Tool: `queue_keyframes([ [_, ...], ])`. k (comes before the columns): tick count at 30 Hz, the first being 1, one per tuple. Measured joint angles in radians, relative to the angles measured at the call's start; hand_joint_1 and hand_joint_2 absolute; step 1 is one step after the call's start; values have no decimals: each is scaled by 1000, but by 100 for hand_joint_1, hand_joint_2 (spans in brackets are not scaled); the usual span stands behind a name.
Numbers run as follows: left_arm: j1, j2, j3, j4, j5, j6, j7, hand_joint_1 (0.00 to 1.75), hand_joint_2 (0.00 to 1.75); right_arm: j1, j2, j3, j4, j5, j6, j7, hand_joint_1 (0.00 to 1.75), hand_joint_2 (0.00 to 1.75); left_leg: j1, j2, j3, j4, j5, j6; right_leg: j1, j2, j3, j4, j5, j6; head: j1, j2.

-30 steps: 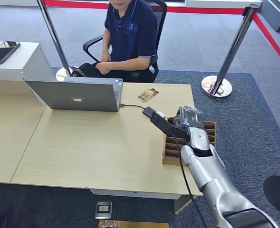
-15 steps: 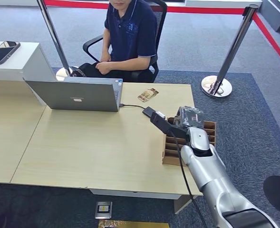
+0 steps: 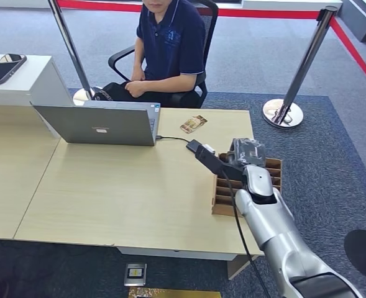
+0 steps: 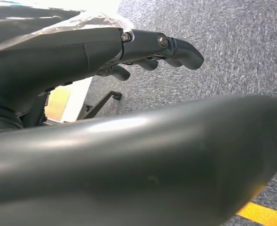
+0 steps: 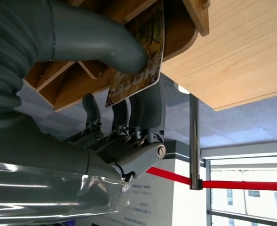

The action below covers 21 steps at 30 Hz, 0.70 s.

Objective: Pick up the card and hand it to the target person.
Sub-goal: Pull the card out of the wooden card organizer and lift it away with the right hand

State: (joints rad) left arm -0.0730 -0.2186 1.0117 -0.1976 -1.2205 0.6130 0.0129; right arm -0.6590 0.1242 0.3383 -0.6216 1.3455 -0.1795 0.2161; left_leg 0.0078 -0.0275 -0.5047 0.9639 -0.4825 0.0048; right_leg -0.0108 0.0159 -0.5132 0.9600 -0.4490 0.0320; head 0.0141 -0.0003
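Note:
A printed card (image 5: pixel 144 70) stands in a slot of the wooden card holder (image 3: pixel 225 200) at the table's right edge. My right hand (image 3: pixel 248 154) is over the holder's far end and pinches the card between the thick thumb (image 5: pixel 105 42) and the dark fingers (image 5: pixel 146 106); the card's inner end still sits against the holder's wood (image 5: pixel 186 26). A person in a dark blue shirt (image 3: pixel 172 45) sits at the table's far side. My left hand (image 4: pixel 158 47) hangs over the carpet with its fingers stretched out and nothing in them.
Another card (image 3: pixel 193 123) lies on the table near the person. A grey laptop (image 3: pixel 101 124) stands at the back left, its cable running to a black block (image 3: pixel 194 146). A stanchion (image 3: pixel 284 112) stands on the carpet at the right. A phone (image 3: pixel 4 67) rests on a white cabinet.
My right hand has shifted a little farther over the holder, toward the person. Nothing else has moved.

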Motion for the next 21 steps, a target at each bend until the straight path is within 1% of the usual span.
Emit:
queue_keyframes([
  [5,0,0,0,0,0,0,-1,0,0,3,1,-1,-5,0,-1,-1,137,175,0,0,0,0,0,0,0,0,0,0,0,0,0,0],
  [12,0,0,0,0,-1,0,-3,0,0,9,1,-2,-11,1,0,-7,137,175,0,0,0,0,0,0,0,0,0,0,0,0,0,0],
  [21,1,0,0,0,2,5,-3,0,0,27,3,-2,-79,15,17,-26,137,175,0,0,-2,0,0,0,0,0,-2,0,0,0,0,0],
])
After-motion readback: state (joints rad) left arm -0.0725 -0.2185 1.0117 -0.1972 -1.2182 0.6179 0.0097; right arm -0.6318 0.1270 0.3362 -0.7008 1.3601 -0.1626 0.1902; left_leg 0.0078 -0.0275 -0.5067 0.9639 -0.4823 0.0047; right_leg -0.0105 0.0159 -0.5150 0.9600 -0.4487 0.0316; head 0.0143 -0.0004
